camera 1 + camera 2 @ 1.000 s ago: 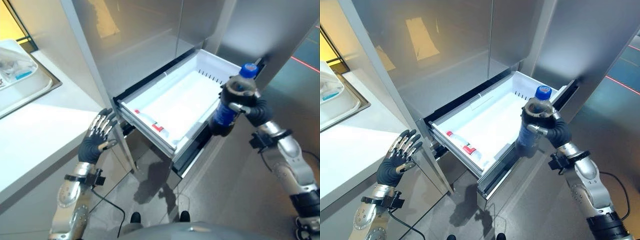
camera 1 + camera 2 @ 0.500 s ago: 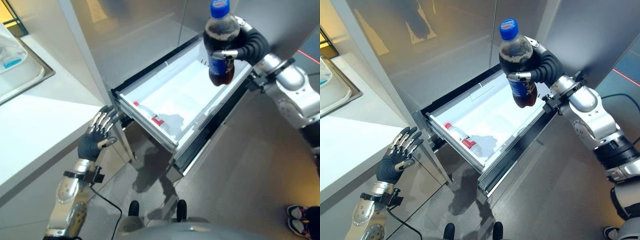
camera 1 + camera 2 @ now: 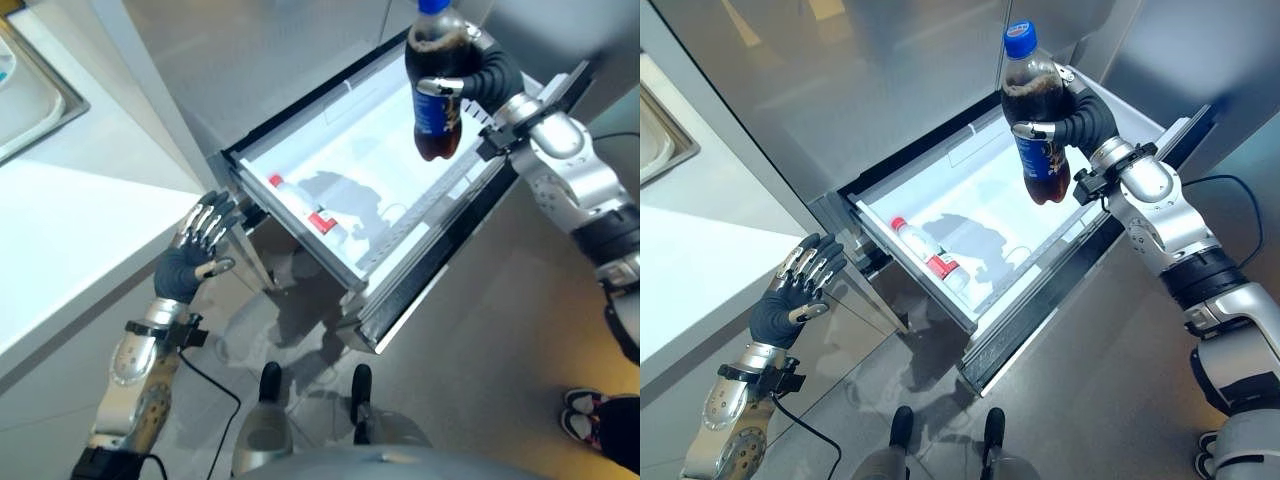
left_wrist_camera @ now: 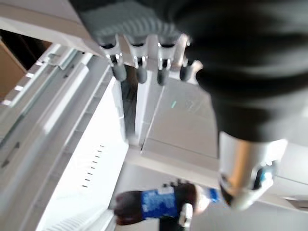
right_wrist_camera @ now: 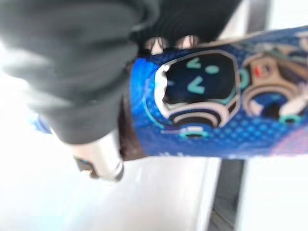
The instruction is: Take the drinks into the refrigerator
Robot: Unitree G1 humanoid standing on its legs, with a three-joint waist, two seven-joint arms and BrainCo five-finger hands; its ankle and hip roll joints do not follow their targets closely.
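Eye views: a cola bottle (image 3: 1037,120) with a blue cap and blue label is held upright in the curled right hand (image 3: 1072,118) above the open refrigerator drawer (image 3: 372,175), where a clear bottle (image 3: 927,259) with a red label already lies; the placing step is judged under way, lowering into the free white floor being called for next. Left wrist view: the left hand (image 3: 195,256) is seen idle, fingers (image 4: 139,65) straight, beside the drawer front. Right wrist view: a cartoon-like figure is made out on the label, but no writing can be read.

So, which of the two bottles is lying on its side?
The clear bottle with the red label, flat in the open drawer. The dark cola bottle is upright, gripped by the right hand above it.
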